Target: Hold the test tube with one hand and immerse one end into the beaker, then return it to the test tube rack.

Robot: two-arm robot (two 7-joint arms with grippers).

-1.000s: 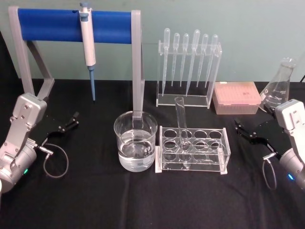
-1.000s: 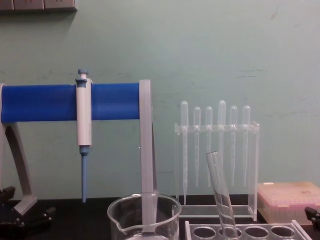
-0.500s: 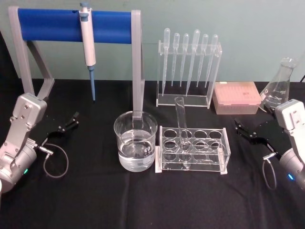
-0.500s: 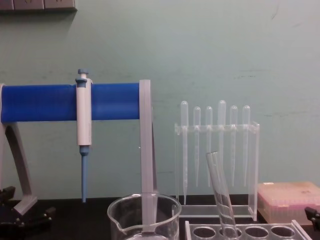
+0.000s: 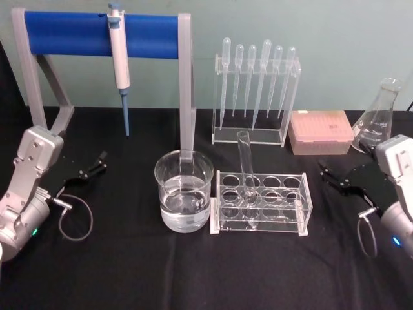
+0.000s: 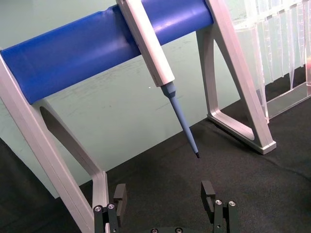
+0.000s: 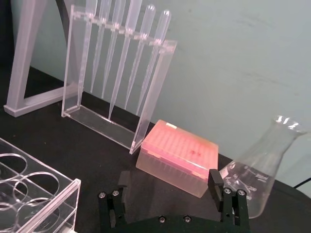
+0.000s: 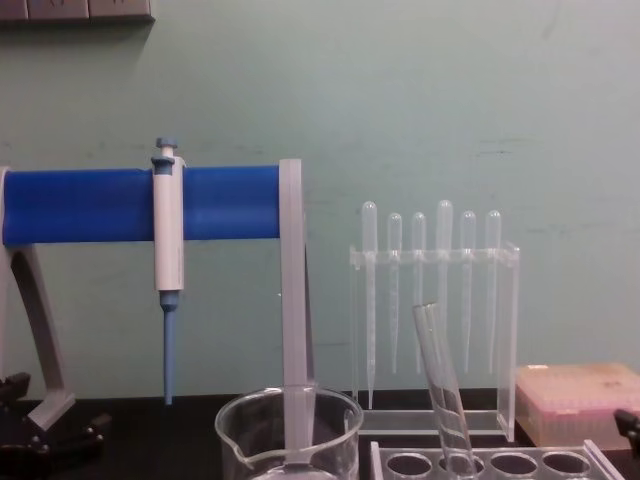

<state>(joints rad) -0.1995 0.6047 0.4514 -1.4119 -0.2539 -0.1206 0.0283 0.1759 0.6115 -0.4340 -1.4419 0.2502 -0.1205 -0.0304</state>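
The test tube [image 5: 246, 165] leans in a back hole of the clear tube rack [image 5: 284, 205] at the table's middle, its open rim up; the chest view shows the test tube [image 8: 443, 385] tilted left. The beaker [image 5: 184, 199], part-filled with clear liquid, stands just left of the rack, and its spouted rim shows on the beaker [image 8: 288, 430] in the chest view. My left gripper [image 5: 90, 169] rests open at the far left, well away from both; the left gripper [image 6: 164, 196] holds nothing. My right gripper [image 5: 328, 175] sits open right of the rack, and the right gripper [image 7: 167, 180] is empty.
A blue-barred stand [image 5: 97, 33] carries a hanging pipettor [image 5: 119, 55] at the back left. Behind the tube rack stands a clear rack of several plastic pipettes [image 5: 255, 90]. At the back right are a pink tip box [image 5: 321, 132] and a conical flask [image 5: 377, 119].
My right arm has shifted slightly to the right. The tube, beaker and left arm have not moved.
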